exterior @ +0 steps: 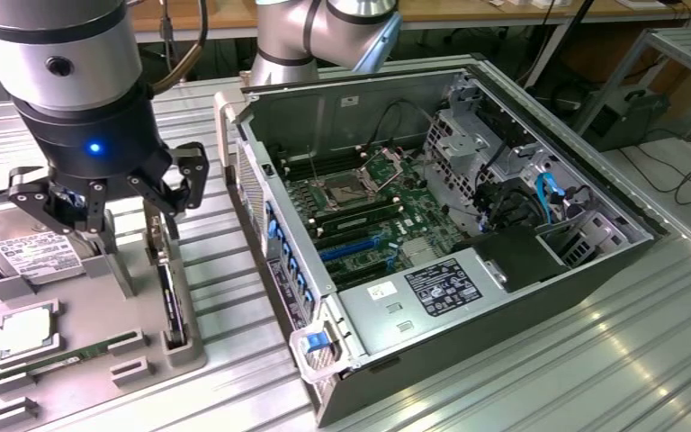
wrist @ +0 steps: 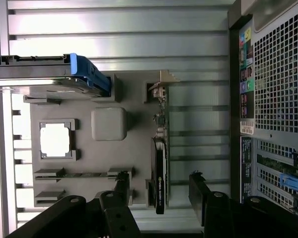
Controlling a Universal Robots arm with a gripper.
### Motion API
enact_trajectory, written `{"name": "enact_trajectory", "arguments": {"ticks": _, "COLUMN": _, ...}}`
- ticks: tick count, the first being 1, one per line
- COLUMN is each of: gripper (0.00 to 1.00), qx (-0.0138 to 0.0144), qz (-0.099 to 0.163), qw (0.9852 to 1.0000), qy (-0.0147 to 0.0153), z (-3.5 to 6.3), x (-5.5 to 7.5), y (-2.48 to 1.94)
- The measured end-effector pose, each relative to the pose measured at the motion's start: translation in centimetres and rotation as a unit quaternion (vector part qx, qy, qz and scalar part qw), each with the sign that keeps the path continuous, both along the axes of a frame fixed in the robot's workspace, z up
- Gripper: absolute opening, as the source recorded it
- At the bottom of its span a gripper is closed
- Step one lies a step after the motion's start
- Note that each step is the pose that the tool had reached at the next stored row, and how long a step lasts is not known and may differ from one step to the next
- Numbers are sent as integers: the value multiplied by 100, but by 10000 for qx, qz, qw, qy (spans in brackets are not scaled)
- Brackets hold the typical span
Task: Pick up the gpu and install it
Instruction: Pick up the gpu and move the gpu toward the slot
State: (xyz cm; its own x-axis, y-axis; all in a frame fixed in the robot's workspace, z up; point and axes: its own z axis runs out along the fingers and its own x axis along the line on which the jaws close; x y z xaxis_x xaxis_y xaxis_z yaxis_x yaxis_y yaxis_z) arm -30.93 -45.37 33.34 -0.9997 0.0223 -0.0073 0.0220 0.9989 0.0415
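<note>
The gpu (exterior: 173, 301) is a thin dark card standing on edge in a slot of the grey holder tray (exterior: 87, 310), at the exterior view's left. From the wrist camera I look down on the gpu's top edge (wrist: 160, 168), with its silver bracket (wrist: 162, 85) at one end. My gripper (exterior: 139, 236) hangs just above the tray, open and holding nothing. In the wrist view its fingertips (wrist: 123, 184) stand wide apart on either side of the card, not touching it, with the gripper (wrist: 160, 191) centred over the card's end.
The tray (wrist: 134, 114) also holds a hard drive (exterior: 15, 247), a square processor (exterior: 28, 328) and a green memory stick (exterior: 69, 358). The open computer case (exterior: 538, 270) lies right beside the tray, its motherboard (exterior: 358, 225) exposed. All of it rests on a ribbed metal table (exterior: 586, 360).
</note>
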Motion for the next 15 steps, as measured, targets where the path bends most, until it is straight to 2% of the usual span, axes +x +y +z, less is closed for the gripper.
{"name": "enact_trajectory", "arguments": {"ticks": 15, "gripper": 60, "qx": 0, "qz": 3, "qw": 10000, "qy": 0, "z": -84, "x": 0, "y": -61}}
